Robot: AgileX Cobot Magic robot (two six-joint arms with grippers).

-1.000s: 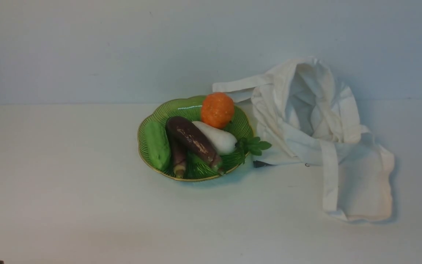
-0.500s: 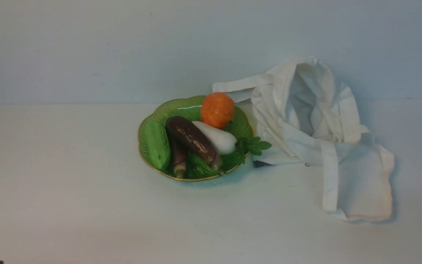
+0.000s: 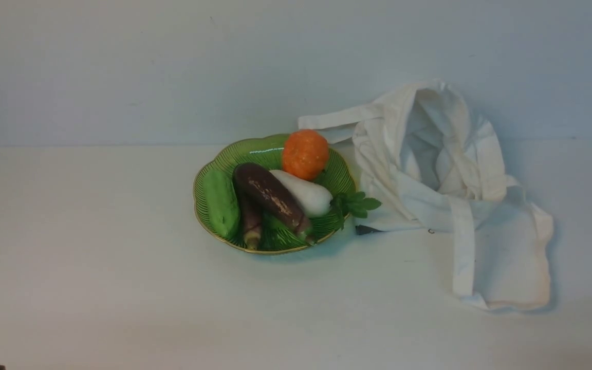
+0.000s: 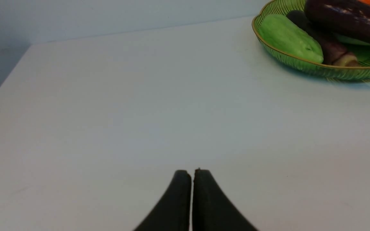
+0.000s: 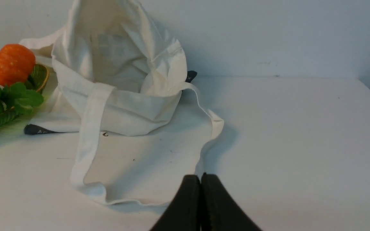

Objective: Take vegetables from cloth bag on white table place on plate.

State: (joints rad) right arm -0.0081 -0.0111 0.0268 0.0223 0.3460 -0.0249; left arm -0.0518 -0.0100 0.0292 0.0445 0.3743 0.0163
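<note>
Left gripper (image 4: pixel 191 175): black fingers pressed together, nothing between them, poised over bare tabletop well short of the plate.
Right gripper (image 5: pixel 200 179): fingers closed tip to tip, holding nothing, in the air well short of the cloth bag's strap loop.
Cloth bag (image 3: pixel 450 174): off-white tote slumped on the table to the right of the plate, mouth gaping; one strap (image 5: pixel 87 141) trailed forward across the tabletop.
Plate (image 3: pixel 208 169): green ribbed dish with a gold rim, near the table's middle, its right edge just beside the bag.
Thick eggplant (image 3: pixel 270 195): dark purple-brown with pale scuffs, lay diagonally in the plate atop the other produce.
Neighbours in the plate: slim eggplant (image 3: pixel 250 221) partly under the thick one; green gourd (image 3: pixel 220 203) at the left; white radish (image 3: pixel 303 192) touching the thick eggplant, its leaves (image 3: pixel 355 204) hanging over the rim; orange pumpkin (image 3: pixel 304 154) at the back.
White table (image 3: pixel 95 267): plain matte surface.
</note>
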